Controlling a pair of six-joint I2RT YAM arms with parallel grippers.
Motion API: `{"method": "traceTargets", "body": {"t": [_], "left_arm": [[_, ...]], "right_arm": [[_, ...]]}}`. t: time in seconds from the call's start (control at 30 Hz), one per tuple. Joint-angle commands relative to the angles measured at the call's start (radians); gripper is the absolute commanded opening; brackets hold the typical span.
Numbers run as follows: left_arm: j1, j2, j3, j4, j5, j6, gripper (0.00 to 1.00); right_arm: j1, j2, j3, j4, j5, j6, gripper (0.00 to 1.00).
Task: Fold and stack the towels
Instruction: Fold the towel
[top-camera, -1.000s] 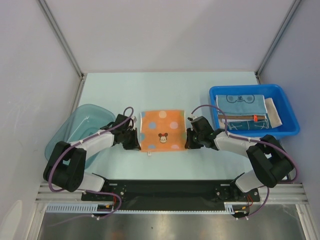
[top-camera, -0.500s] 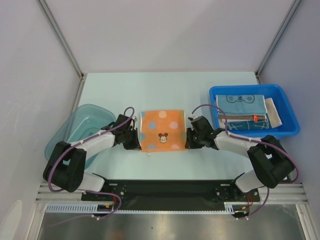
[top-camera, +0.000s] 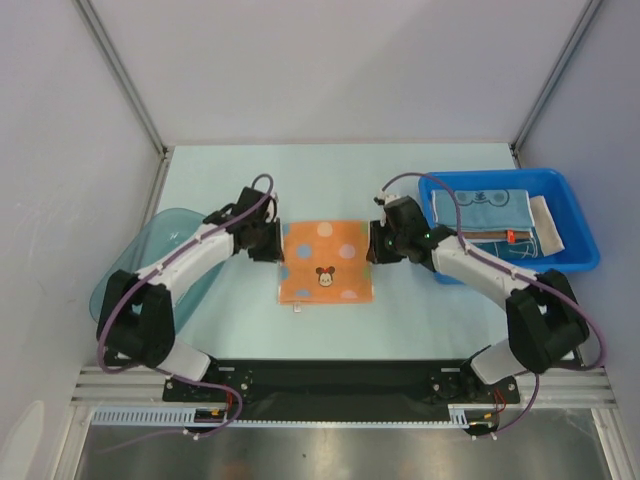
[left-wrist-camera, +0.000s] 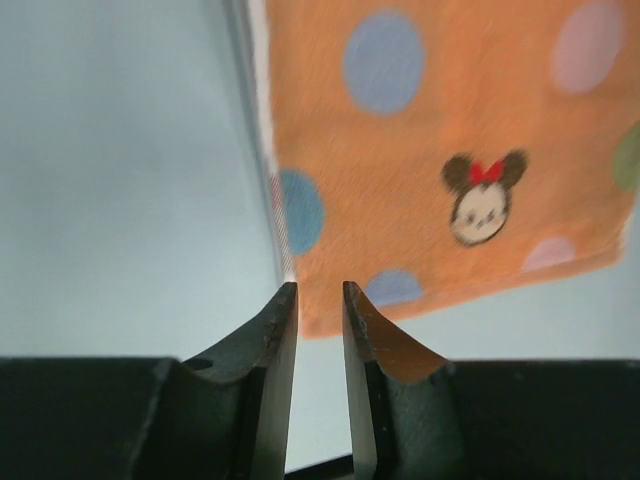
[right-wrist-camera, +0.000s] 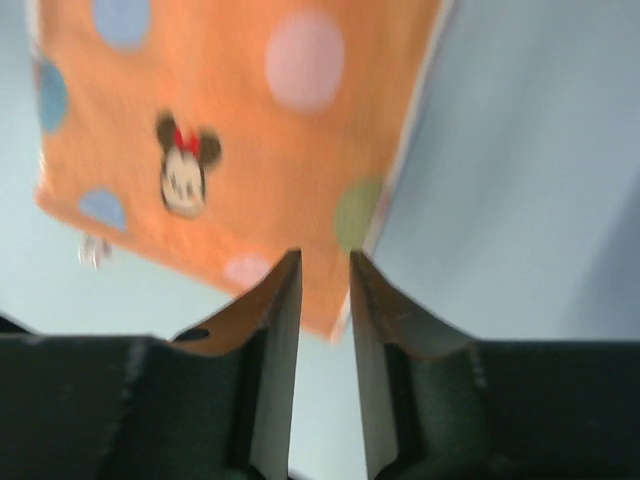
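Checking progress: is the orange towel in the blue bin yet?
Out: the orange towel lies flat on the table, left of the blue bin.

Towel (top-camera: 325, 262) orange w/ pastel dots, mouse face; bin (top-camera: 578, 263) blue; tub (top-camera: 140, 255) teal.

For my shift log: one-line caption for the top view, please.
Left gripper and right gripper flank the flat orange towel; folded towels sit in the blue bin.

No lettering or numerals are legible. Sole emblem: a cartoon mouse face with red bow (left-wrist-camera: 483, 198), printed low and central on the orange dotted towel (top-camera: 324, 250). Its white hem tag (top-camera: 297, 305) is too small to read.
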Motion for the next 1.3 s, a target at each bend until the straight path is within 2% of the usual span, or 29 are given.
{"method": "traceTargets", "body": {"t": [0.0, 0.13, 0.37, 0.47, 0.7, 1.03, 1.1, 1.27], "left_arm": [[0.001, 0.100, 0.150, 0.026, 0.020, 0.084, 0.29], [0.014, 0.327, 0.330, 0.046, 0.063, 0.144, 0.27], [0.057, 0.541, 0.496, 0.034, 0.031, 0.177, 0.26], [0.078, 0.570, 0.502, 0.055, 0.037, 0.172, 0.27], [0.100, 0.604, 0.496, 0.081, 0.039, 0.169, 0.27], [0.118, 0.561, 0.549, 0.060, 0.103, 0.161, 0.32], [0.127, 0.559, 0.577, 0.051, 0.135, 0.164, 0.33], [0.161, 0.611, 0.738, -0.057, 0.221, 0.301, 0.33]], "right_arm": [[-0.067, 0.134, 0.155, 0.040, -0.092, -0.109, 0.29], [-0.129, 0.285, 0.303, 0.047, -0.148, -0.168, 0.24], [-0.199, 0.507, 0.488, 0.035, -0.239, -0.227, 0.18], [-0.216, 0.581, 0.522, 0.047, -0.267, -0.235, 0.18], [-0.224, 0.661, 0.568, 0.069, -0.199, -0.274, 0.15], [-0.227, 0.638, 0.578, 0.027, -0.175, -0.311, 0.15], [-0.229, 0.618, 0.593, 0.006, -0.176, -0.328, 0.16], [-0.236, 0.592, 0.656, -0.075, -0.244, -0.420, 0.31]]}}
